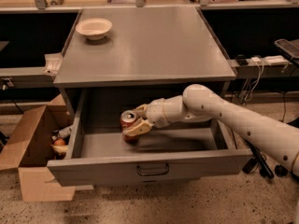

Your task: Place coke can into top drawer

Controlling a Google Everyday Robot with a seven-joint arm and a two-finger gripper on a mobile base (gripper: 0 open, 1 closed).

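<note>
Down inside the open top drawer (103, 171), left of centre, the gripper (138, 119) reaches in from the right w/ its jaws opening around the coke can (127, 119). Can sits btw the jaws, long axis near upright, silver top up, maybe tipped a bit. Base looks at or just above the drawer floor, can't tell if touching. Red body, lower part hidden by the gripper, lettering not legible. Release has begun: base should rest flat.
</note>
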